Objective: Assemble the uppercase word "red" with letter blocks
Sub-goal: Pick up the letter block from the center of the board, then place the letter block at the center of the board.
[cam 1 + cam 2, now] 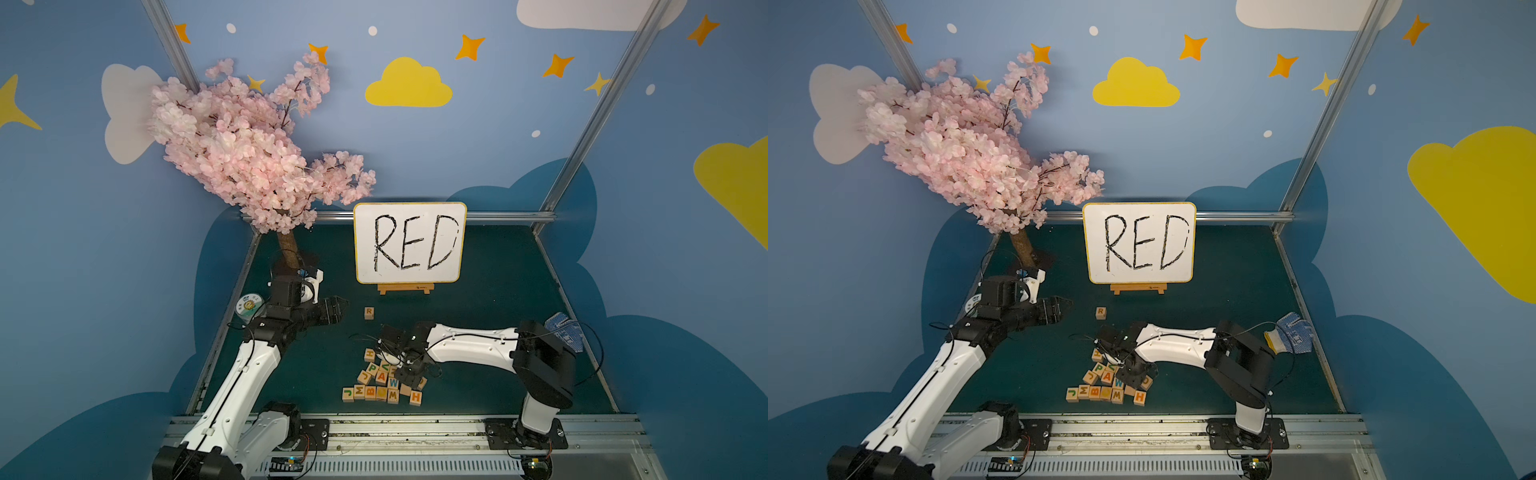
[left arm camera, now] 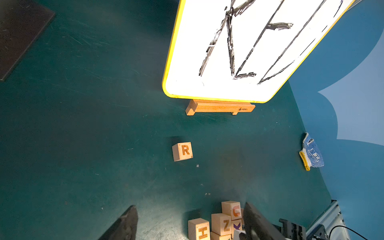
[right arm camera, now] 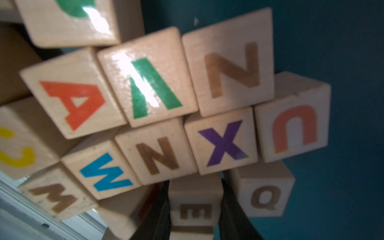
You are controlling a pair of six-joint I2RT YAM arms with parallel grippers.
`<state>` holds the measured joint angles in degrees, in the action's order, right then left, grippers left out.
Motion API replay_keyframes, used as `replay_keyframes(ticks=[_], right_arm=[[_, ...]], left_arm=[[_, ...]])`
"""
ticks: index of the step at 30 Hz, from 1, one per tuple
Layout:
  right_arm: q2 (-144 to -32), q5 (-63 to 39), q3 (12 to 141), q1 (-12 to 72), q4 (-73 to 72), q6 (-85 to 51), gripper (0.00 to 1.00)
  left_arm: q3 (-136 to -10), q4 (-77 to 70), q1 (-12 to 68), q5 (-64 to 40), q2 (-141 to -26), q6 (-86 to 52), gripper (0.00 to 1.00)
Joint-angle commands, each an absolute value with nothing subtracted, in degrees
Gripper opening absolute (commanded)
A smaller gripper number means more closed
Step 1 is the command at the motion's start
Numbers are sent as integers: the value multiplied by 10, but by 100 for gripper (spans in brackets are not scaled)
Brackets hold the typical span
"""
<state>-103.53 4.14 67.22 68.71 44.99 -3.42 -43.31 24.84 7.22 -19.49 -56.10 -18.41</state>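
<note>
The right gripper [image 3: 195, 187] pinches the E block [image 3: 195, 209], with the Q block [image 3: 266, 197] and X block [image 3: 222, 143] crowding right beside it; the left gripper [image 2: 190, 206] sits wide open, empty.

Blue walls [image 1: 498, 137] painted with clouds [image 1: 408, 83] and stars [image 1: 469, 46] enclose a dark green worktop [image 1: 498, 291], a pink blossom tree [image 1: 249, 153] standing at its far left corner.

A small pale wooden cube with an orange-brown R [image 2: 182, 151] lies alone, letter face up, on the dark green table [image 2: 83, 124], well apart from the jumbled cluster of letter blocks [image 1: 381, 377]. Within that cluster, a pale wooden cube with a brown E [image 3: 195, 209] is clamped between the right pincer [image 3: 195, 185]'s dark fingers.
</note>
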Motion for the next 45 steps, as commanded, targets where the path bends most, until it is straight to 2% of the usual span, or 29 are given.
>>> replay_keyframes(ticks=[1, 11, 22, 31, 40, 45], right_arm=[[-1032, 53, 672, 686, 462, -40, 36], [-1017, 57, 693, 686, 481, -35, 24], [-963, 60, 734, 675, 525, 26, 22], [-952, 86, 782, 618, 531, 123, 21], [-1021, 82, 846, 567, 527, 222, 20], [-1064, 45, 884, 532, 505, 254, 20]], left_arm=[[-426, 245, 70, -193, -551, -183, 79], [-427, 244, 70, -194, -548, -183, 79], [-426, 240, 71, -202, -542, -183, 79], [-424, 237, 70, -208, -532, -184, 79], [-424, 238, 71, -205, -528, -182, 79], [-424, 237, 71, -202, -526, -182, 79]])
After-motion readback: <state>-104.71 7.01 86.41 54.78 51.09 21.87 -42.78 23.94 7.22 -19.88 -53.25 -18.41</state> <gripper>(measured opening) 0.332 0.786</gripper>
